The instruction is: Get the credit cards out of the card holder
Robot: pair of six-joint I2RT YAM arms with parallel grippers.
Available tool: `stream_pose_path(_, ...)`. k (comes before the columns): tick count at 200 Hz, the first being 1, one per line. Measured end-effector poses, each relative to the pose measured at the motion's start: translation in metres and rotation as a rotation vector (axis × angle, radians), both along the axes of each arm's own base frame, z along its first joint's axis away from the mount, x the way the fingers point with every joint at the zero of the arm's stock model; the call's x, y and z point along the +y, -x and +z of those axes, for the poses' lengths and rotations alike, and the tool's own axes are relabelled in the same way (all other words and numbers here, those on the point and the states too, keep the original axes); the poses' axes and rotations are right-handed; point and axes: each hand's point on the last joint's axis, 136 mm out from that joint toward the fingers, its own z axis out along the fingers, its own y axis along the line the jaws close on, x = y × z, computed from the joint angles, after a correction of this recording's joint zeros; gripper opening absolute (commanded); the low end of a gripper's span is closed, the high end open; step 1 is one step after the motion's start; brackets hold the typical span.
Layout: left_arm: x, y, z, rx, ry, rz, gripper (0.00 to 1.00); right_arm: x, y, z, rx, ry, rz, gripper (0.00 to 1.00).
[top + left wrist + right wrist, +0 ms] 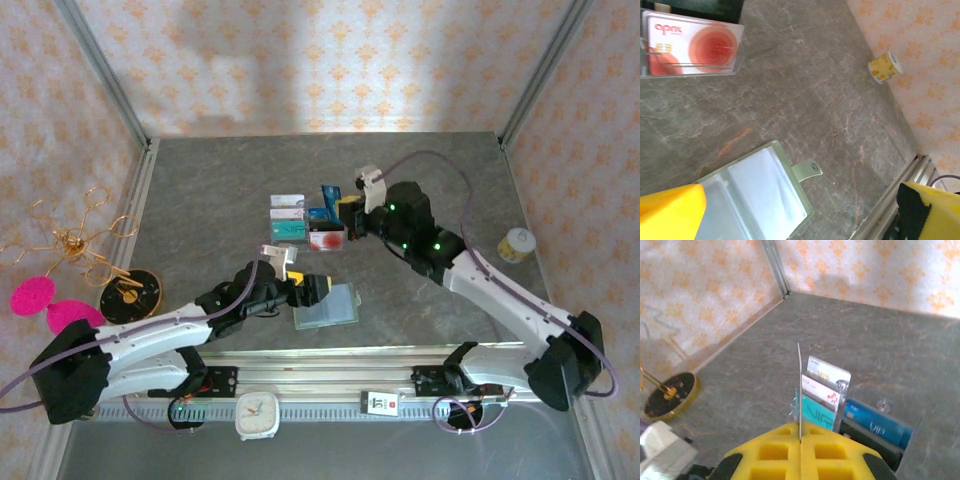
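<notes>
Much bare table (420,320) right of the open card holder (330,306)

VIP on teal card (816,415), blue card (875,427); red-and-white card (690,47): possibly "apex".

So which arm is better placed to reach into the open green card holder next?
Left, probably. The left gripper is open and sits right at the card holder, while the right gripper is shut on a thin card over by the card stand.
</notes>
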Motion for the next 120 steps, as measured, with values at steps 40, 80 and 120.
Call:
stream_pose_path(40, 0.023, -0.008, 0.012, -0.025, 0.000, 0.082, 0.99, 0.037, -0.027, 0.000, -0.102, 0.232, 0.202, 0.00)
stream_pose_path(80, 0.041, -0.019, 0.022, -0.066, 0.006, 0.156, 0.99, 0.048, -0.049, -0.032, -0.127, 0.444, 0.376, 0.00)
stream_pose_path(120, 0.053, -0.025, 0.017, -0.069, -0.055, 0.203, 0.99, 0.042, -0.053, -0.068, -0.115, 0.600, 0.517, 0.00)
